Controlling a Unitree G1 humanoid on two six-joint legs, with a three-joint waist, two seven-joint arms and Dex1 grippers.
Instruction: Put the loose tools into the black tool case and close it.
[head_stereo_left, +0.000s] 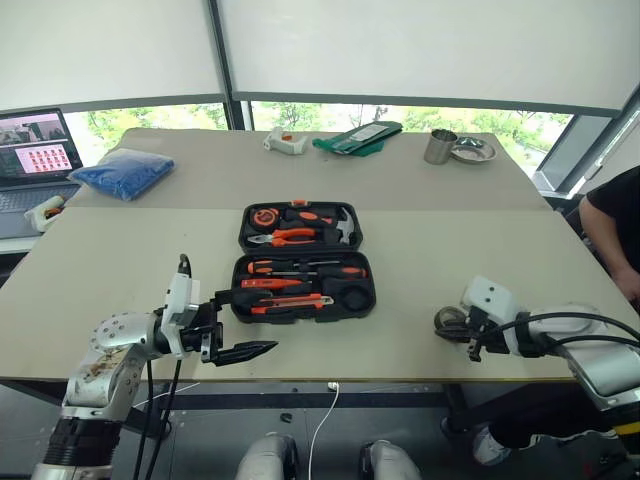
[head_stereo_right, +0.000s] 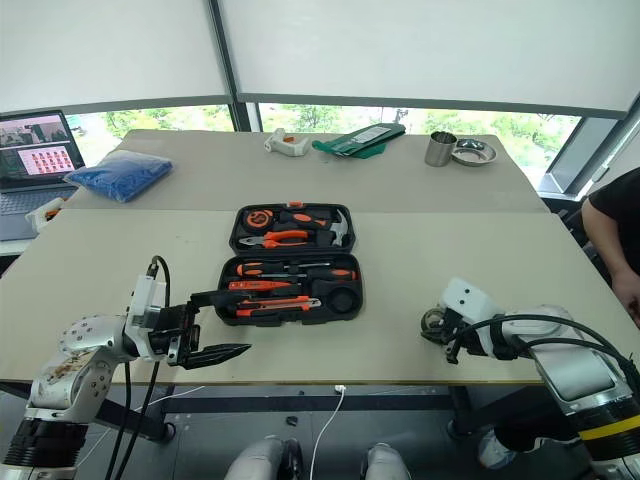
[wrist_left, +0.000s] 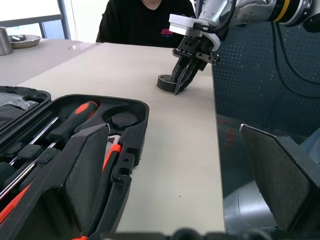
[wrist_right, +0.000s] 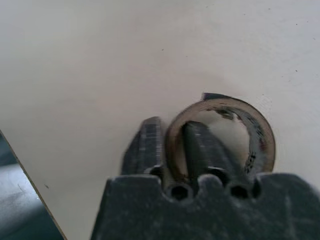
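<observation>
The black tool case (head_stereo_left: 372, 290) lies open at the table's middle. Its near half holds two black-and-orange screwdrivers (head_stereo_left: 312, 270), a small orange screwdriver (head_stereo_left: 270, 284) and the utility knife (head_stereo_left: 290, 302). A round slot (wrist_left: 125, 119) at that half's right end is bare. The dark tape roll (head_stereo_left: 447, 322) lies flat near the front edge on the right. My right gripper (wrist_right: 172, 131) is shut on its wall, one finger inside the ring and one outside. My left gripper (head_stereo_left: 250, 322) is open, level, by the case's front left corner.
The case's far half holds orange-handled pliers, a hammer and a tape measure (head_stereo_left: 265, 215). On the far table are a blue bag (head_stereo_left: 125, 172), a metal cup (head_stereo_left: 439, 146), a dish (head_stereo_left: 472, 151) and a green pouch (head_stereo_left: 357, 138); a laptop is on a separate surface at the left. A person (head_stereo_left: 615, 225) sits at the right.
</observation>
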